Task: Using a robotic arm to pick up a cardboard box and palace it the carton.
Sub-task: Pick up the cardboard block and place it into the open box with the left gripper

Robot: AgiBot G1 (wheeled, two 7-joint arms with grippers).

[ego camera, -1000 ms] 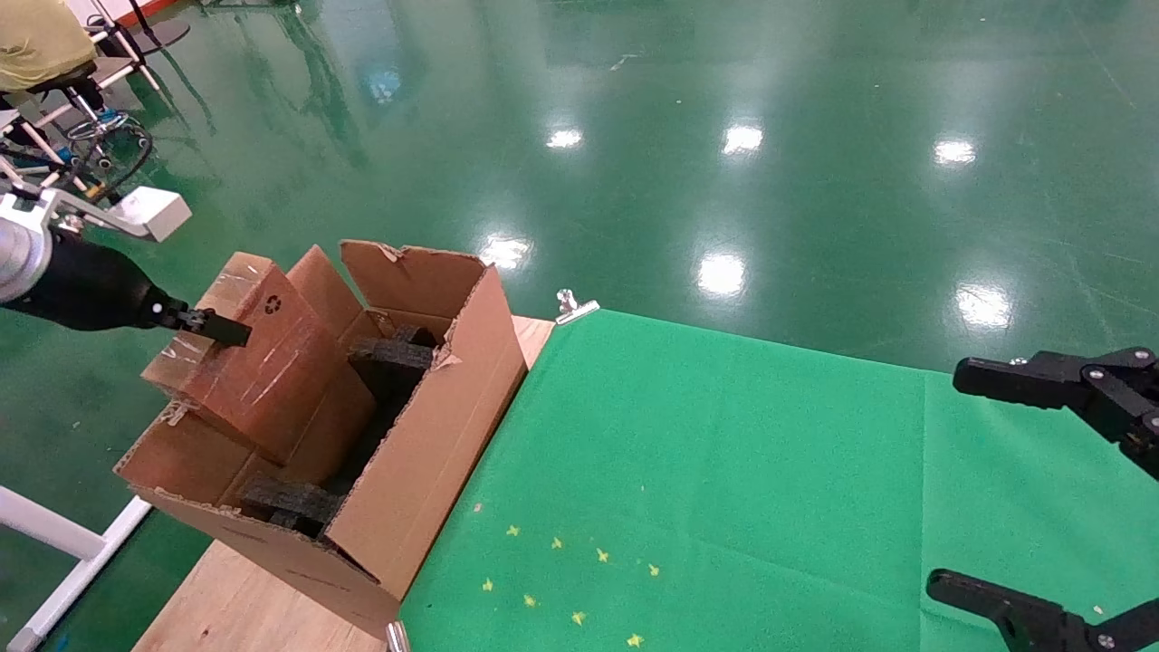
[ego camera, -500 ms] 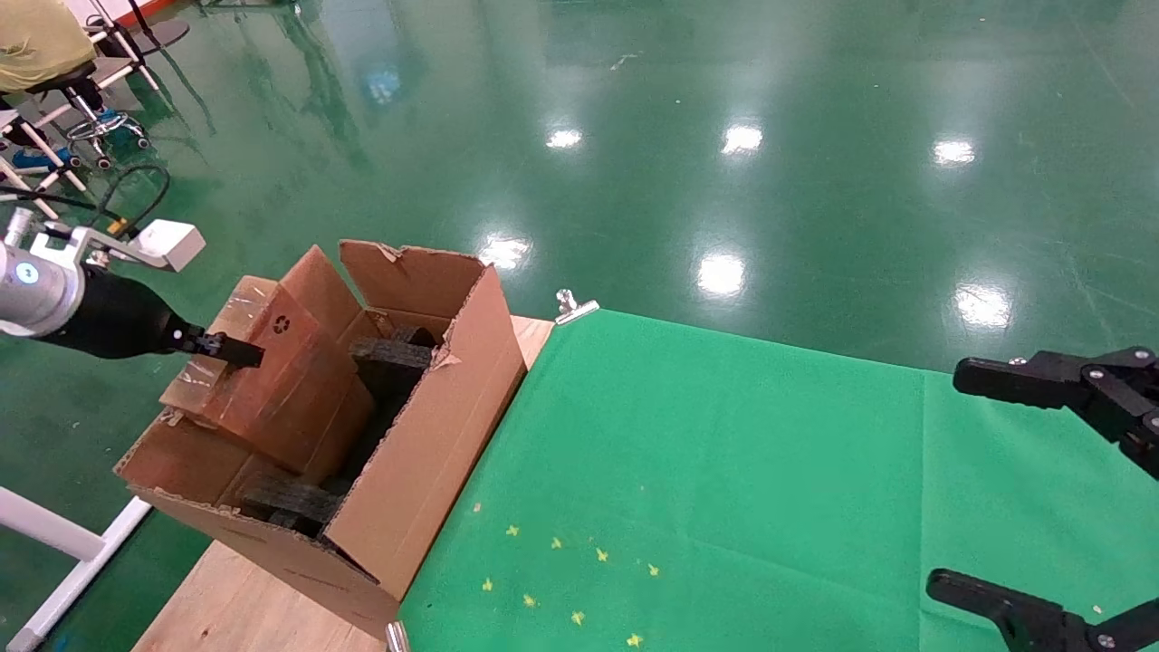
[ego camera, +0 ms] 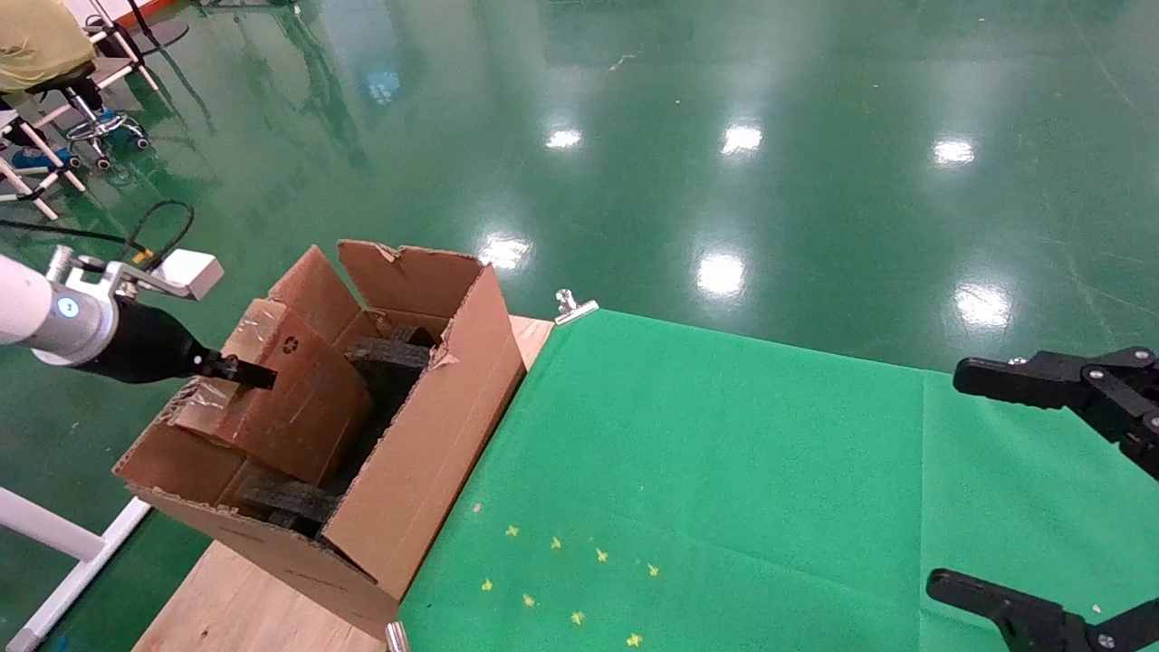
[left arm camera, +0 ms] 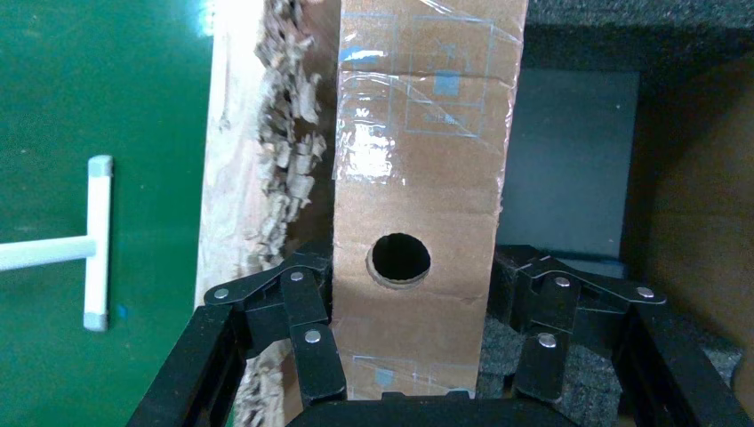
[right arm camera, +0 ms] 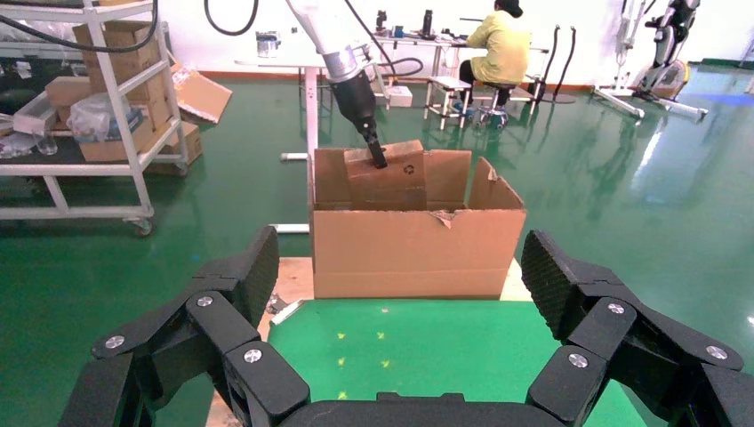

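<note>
My left arm (ego camera: pixel 54 317), white with a blue light, ends in a black gripper (ego camera: pixel 240 371) shut on the slim taped cardboard box (ego camera: pixel 290 407). The box hangs tilted, its lower part inside the large ragged-edged carton (ego camera: pixel 435 426), beside black foam pieces (ego camera: pixel 389 353). In the left wrist view the fingers (left arm camera: pixel 307 307) clamp both sides of the box (left arm camera: pixel 418 178), just below its round hole (left arm camera: pixel 400 258). My right gripper (ego camera: pixel 955 480) is open and empty over the green mat at the far right. Its wrist view shows the carton (right arm camera: pixel 416 249) and the held box (right arm camera: pixel 391 182) straight ahead.
The carton stands on a wooden tabletop (ego camera: pixel 244 598) at the left edge of a green mat (ego camera: pixel 724 471) with yellow star marks (ego camera: pixel 570 570). A metal clip (ego camera: pixel 572 306) holds the mat's far corner. A white frame leg (ego camera: pixel 54 543) stands on the floor at left.
My left gripper has moved down and towards the carton with the box, which now sits deeper inside. The right arm has not moved.
</note>
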